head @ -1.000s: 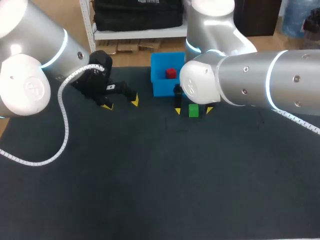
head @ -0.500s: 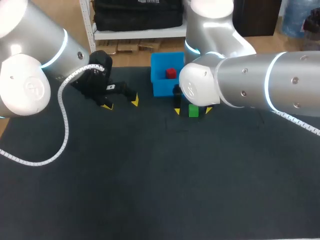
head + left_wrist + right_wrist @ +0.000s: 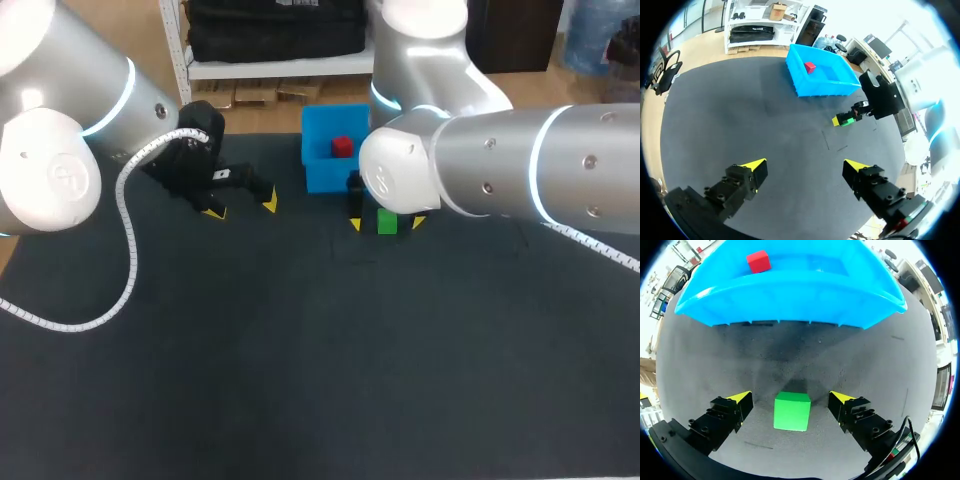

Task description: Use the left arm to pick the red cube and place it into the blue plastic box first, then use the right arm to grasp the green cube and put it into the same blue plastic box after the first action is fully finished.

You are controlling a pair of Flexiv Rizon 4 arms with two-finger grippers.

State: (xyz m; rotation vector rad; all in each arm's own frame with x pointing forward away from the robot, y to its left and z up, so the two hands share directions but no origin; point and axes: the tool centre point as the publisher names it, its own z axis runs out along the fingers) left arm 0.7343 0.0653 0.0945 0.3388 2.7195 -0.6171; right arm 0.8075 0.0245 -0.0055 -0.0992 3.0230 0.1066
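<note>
No text, number or sign is readable on the red cube (image 3: 343,146), the green cube (image 3: 387,222) or the blue plastic box (image 3: 322,176).

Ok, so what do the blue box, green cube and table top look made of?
Blue box: likely moulded plastic, smooth, slightly glossy, thin flared rim.
Green cube: matte, even colour, crisp edges; painted wood or plastic, cannot tell.
Table top: dark, finely grained matte covering, perhaps felt or rubber.

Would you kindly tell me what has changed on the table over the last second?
Nothing visibly changed. The right hand stays open around the green cube, not touching it; the left hand stays open and empty; the red cube lies in the blue box.
</note>
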